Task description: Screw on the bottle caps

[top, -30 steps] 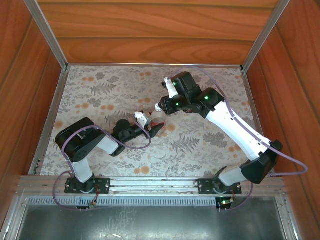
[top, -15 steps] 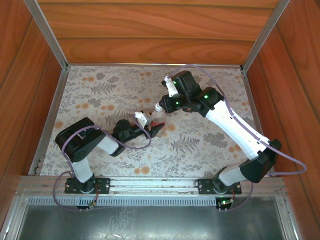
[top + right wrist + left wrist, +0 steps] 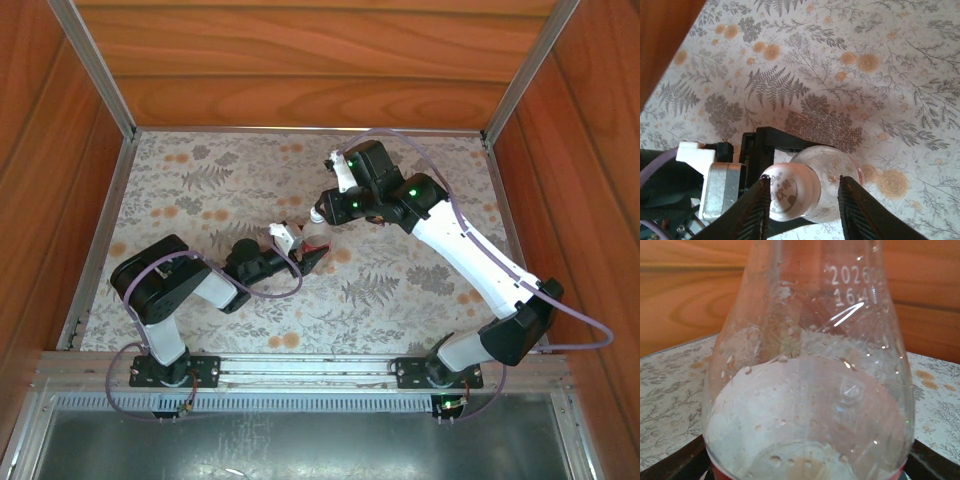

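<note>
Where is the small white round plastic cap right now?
In the right wrist view, the small white round plastic cap sits atop the clear plastic bottle, mid-table, flanked by the right gripper.

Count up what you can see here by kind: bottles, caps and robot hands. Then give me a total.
Bottles: 1, the clear bottle
Caps: 1, the white cap on top of it
Hands: 2, the left hand and the right hand
Total: 4

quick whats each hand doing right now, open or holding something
left hand: closed on the clear bottle.
right hand: open, its fingers either side of the white cap on that bottle, not clamped.
</note>
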`<state>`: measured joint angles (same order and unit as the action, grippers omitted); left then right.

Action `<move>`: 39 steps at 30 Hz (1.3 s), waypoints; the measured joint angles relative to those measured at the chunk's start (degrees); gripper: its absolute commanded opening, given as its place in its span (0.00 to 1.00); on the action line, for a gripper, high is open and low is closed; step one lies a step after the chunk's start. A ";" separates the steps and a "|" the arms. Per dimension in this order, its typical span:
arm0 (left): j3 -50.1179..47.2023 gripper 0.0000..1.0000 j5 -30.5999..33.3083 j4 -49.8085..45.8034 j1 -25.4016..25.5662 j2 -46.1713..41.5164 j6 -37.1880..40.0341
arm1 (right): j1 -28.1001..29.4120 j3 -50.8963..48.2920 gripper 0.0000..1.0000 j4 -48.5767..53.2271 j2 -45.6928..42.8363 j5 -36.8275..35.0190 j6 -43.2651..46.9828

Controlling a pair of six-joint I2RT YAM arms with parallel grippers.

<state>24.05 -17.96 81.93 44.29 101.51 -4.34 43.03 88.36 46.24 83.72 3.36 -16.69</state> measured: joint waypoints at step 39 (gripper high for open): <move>0.00 0.70 -0.39 -1.66 0.00 -0.72 -1.73 | -2.23 -16.31 0.24 -19.26 -7.41 7.26 -7.91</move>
<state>24.05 -18.35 80.27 44.29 100.79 -6.07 40.80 72.05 26.98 76.31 10.61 -24.60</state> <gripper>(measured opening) 0.703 0.229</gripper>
